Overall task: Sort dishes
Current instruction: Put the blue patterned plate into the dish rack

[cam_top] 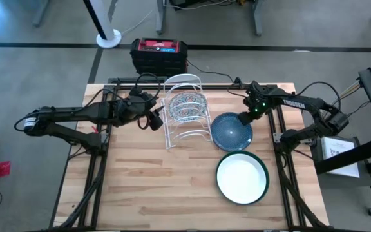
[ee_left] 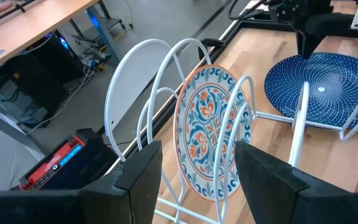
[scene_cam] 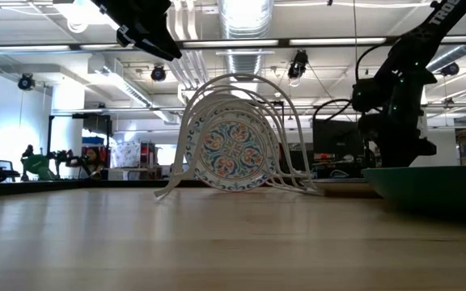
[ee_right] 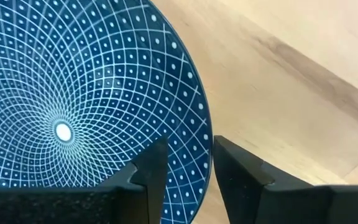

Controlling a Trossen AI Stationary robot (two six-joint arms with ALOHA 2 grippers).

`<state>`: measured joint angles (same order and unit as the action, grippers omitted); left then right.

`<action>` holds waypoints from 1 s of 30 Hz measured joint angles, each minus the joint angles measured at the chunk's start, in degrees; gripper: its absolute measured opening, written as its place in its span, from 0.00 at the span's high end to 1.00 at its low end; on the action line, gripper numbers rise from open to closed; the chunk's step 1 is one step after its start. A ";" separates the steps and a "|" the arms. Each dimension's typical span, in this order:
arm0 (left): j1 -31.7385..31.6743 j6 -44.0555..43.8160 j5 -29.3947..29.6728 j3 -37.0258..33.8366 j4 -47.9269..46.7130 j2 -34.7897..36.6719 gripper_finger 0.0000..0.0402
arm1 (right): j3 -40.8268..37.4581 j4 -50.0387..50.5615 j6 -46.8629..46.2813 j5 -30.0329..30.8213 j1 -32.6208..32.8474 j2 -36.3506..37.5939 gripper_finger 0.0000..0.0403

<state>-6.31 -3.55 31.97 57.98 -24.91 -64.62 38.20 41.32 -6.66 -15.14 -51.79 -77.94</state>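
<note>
Wooden table (cam_top: 147, 187) is carrying the rack (cam_top: 187, 119), floral dish (cam_top: 187, 106) already slotted. Right gripper (ee_right: 188, 171) is straddling the blue dish (cam_top: 232, 130) rim, jaws not yet clamped; lifting follows. Left gripper (ee_left: 197, 168) is hanging open beside the rack.

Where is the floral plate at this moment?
In the high view, the floral plate stands upright in the white wire rack, left of the blue dish.
</note>
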 joint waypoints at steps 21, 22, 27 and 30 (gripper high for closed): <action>-0.04 1.81 0.13 0.00 -0.02 0.00 0.52 | 0.87 2.08 -5.13 1.51 -0.09 0.67 0.61; -0.09 2.43 0.33 0.02 -0.02 0.00 0.52 | 1.60 2.60 -5.75 1.00 -0.03 0.67 0.59; -0.22 4.24 0.55 0.13 0.27 0.06 0.52 | 3.54 7.21 -10.01 0.76 1.28 1.25 0.48; -0.48 5.06 0.57 0.11 0.24 0.27 0.52 | 3.31 9.69 -13.32 2.68 3.10 2.75 0.43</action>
<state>-6.79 1.50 32.53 58.08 -24.67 -64.35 41.50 51.01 -19.97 -12.46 -48.69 -75.19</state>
